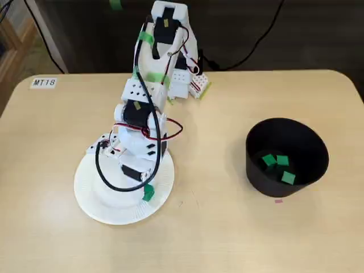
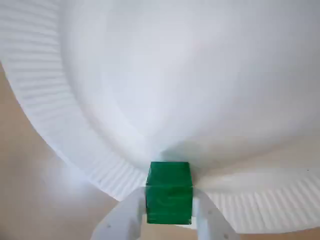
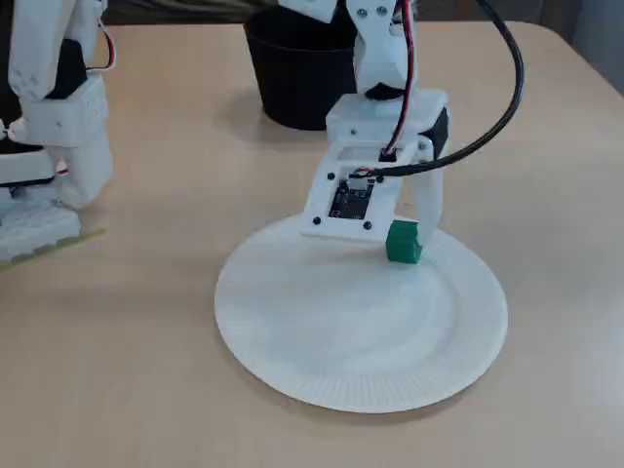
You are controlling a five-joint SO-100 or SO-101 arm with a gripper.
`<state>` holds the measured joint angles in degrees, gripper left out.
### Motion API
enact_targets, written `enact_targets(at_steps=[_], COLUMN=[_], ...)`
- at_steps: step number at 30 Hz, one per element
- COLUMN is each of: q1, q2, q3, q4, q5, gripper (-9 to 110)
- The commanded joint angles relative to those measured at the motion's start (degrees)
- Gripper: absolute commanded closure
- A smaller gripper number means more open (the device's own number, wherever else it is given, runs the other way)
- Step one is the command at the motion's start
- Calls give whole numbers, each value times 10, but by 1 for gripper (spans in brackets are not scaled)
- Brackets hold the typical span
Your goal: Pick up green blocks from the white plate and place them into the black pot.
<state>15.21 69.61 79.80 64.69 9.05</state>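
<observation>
White plate point(image 2: 75, 125) below, green block point(image 2: 169, 192) snug between both fingers point(image 2: 122, 221).

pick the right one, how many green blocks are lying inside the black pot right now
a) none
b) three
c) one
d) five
b: the fixed view from above shows three green blocks on the floor of the black pot. A fourth green block is clamped in the gripper at the rim of the white plate.

Likely an office or lab: a pale wooden table with rounded corners point(image 1: 227, 239) carries a white "MT18" sticker point(image 1: 44, 82), well apart from the gripper point(image 1: 147, 194).
</observation>
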Motion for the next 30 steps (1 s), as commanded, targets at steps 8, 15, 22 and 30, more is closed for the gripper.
enact_targets(at_steps=[8, 15, 22, 30], q1=[18, -56, -284, -485], q2=[79, 350, 577, 509], q3=[-24, 109, 388, 471], q4=[-31, -199, -453, -570], q5=[-27, -37, 8, -83], gripper=[104, 104, 104, 104])
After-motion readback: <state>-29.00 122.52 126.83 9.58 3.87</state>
